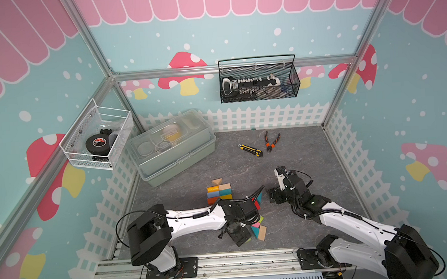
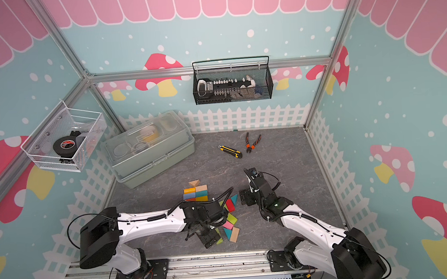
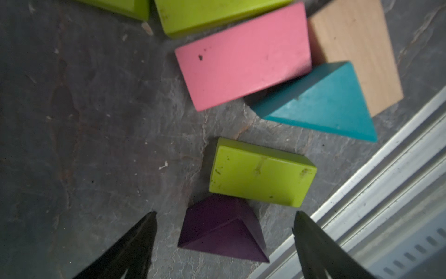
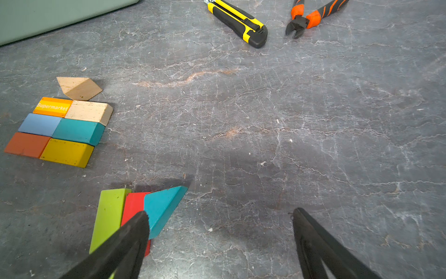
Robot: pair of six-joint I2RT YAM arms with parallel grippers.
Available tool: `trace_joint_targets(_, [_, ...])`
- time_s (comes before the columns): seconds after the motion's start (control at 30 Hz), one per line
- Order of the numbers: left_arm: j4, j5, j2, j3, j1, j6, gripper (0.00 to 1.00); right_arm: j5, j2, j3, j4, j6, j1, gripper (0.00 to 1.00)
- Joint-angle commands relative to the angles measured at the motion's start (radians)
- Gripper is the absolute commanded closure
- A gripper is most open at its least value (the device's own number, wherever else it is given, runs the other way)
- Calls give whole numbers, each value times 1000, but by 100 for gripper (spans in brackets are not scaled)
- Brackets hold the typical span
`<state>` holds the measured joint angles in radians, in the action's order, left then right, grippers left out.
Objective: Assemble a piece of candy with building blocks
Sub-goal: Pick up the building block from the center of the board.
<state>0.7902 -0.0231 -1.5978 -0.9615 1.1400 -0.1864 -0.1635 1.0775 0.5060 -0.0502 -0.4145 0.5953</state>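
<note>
Several building blocks form a flat rectangle (image 1: 219, 193) at mid-table: orange, tan, blue, teal, red-orange and yellow, with a tan wedge (image 1: 217, 181) at its far side. Loose blocks lie nearer: a pink rectangle (image 3: 243, 55), a tan one (image 3: 354, 41), a teal wedge (image 3: 325, 106), green pieces (image 3: 260, 174) and a purple wedge (image 3: 222, 232). My left gripper (image 3: 225, 213) hangs open over the purple wedge, one finger on each side, not touching it. My right gripper (image 4: 220, 211) is open over bare table, beside green, red and teal blocks (image 4: 161, 207).
A yellow-black utility knife (image 1: 251, 150) and orange-handled pliers (image 1: 271, 141) lie at the back. A grey-green lidded box (image 1: 172, 146) stands at the back left. The metal rail (image 3: 386, 193) of the near table edge runs close to the left gripper.
</note>
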Motion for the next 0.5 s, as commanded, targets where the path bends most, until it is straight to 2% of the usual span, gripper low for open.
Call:
trace_joint_targets(0.0, [-25, -4, 16, 13, 2, 5, 13, -9, 11, -14, 22, -15, -5, 7])
trace_joint_targets(0.47, [22, 23, -12, -10, 48, -32, 19, -7, 43, -5, 18, -20, -5, 8])
